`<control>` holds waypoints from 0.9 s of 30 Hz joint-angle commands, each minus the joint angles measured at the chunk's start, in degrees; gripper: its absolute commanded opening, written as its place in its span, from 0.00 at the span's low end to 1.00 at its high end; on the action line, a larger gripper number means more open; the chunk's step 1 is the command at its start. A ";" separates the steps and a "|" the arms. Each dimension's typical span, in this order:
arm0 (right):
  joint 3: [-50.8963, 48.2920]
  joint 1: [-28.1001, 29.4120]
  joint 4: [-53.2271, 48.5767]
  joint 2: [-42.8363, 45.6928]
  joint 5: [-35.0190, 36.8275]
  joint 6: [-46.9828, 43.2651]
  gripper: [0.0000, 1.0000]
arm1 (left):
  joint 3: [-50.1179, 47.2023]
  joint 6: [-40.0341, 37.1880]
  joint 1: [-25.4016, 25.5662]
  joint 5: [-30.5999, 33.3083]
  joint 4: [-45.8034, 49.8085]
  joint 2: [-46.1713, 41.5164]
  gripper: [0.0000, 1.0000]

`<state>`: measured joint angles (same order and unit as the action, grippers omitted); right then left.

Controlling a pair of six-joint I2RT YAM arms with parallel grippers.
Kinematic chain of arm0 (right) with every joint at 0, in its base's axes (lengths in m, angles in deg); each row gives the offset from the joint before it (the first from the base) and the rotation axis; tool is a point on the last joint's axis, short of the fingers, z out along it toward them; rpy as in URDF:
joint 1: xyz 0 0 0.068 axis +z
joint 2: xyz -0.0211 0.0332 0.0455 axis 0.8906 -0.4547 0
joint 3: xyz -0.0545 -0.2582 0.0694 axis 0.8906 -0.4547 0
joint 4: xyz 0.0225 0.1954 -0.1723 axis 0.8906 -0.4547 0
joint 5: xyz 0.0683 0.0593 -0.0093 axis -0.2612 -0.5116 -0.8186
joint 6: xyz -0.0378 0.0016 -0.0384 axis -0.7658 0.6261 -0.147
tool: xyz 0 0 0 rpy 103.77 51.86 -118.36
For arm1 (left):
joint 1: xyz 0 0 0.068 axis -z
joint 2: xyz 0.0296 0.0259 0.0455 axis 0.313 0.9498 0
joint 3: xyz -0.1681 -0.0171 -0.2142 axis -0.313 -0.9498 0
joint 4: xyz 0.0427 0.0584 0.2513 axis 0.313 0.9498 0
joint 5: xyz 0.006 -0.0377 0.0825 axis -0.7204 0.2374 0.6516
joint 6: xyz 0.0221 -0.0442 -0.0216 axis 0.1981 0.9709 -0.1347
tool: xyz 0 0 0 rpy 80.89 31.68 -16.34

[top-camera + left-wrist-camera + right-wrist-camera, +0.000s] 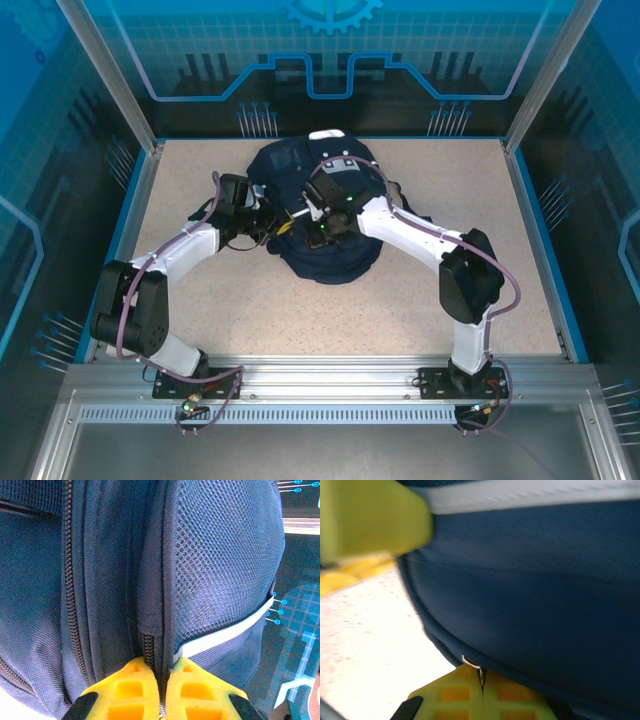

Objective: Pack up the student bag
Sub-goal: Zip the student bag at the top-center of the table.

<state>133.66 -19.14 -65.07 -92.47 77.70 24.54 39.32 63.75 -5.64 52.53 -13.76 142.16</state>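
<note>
The student bag, a large dark navy backpack, lies at the middle of the table, and both arms reach onto it. My left gripper is at its left side. In the left wrist view the gripper is shut on a fold of the bag along a zipper seam, beside a mesh pocket and a white stripe. My right gripper is over the bag's middle. In the right wrist view the gripper is shut on a thin silver zipper pull at the edge of the bag.
The speckled beige table has bare room in front of the bag and on both sides. Blue-edged glass walls and aluminium posts close the table in. A blurred yellow finger of the other gripper is at the right wrist view's upper left.
</note>
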 commanded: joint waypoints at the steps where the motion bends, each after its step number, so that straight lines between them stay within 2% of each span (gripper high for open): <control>1: -3.10 -1.27 -6.96 5.57 13.12 -2.36 0.00 | 2.10 -3.06 -1.04 3.90 2.72 0.81 0.00; 6: -5.73 -6.29 -8.39 7.78 15.80 -1.65 0.00 | 2.44 -3.99 -1.61 4.21 3.69 0.66 0.00; 9: -6.39 -8.59 -7.77 9.10 12.74 -0.51 0.00 | 2.55 -4.58 -1.79 4.78 4.34 0.18 0.00; 12: -6.19 -8.02 -5.96 9.53 7.46 -1.69 0.00 | 2.98 -6.44 -2.05 5.39 5.63 -0.01 0.00; 18: -2.44 -1.10 -1.68 6.24 -3.70 -5.29 0.00 | 1.69 -9.20 -3.05 9.77 10.85 -4.29 0.39; 21: 1.23 1.63 0.05 2.75 -7.98 -4.74 0.00 | -0.34 -8.53 -3.72 12.03 12.53 -8.47 0.52; 24: 6.28 3.62 0.27 -1.25 -10.68 -4.09 0.00 | -2.28 -7.32 -3.86 15.48 14.59 -12.68 0.60; 27: 11.13 5.18 0.14 -4.78 -11.55 -4.05 0.00 | -4.44 -5.49 -3.94 16.30 14.28 -16.10 0.63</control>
<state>139.91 -15.45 -68.13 -95.09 71.51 21.17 36.72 57.03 -9.83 67.13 -2.16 128.89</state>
